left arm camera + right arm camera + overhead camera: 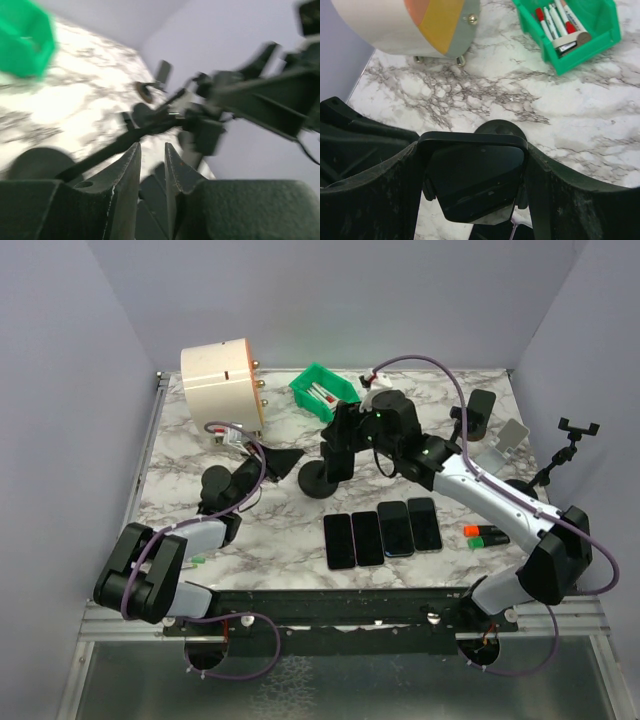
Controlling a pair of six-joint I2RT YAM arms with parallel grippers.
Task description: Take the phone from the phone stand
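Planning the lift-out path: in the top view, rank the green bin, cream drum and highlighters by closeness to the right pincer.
1. Green bin, just behind the right pincer gripping the phone.
2. Cream drum, back left.
3. Highlighters, front right.

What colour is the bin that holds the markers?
The bin is bright green, and it shows best in the right wrist view.

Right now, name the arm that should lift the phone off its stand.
Right. The right gripper clamps the phone by both edges above the stand. The left gripper points at the stand from the side, fingers barely apart, holding nothing.
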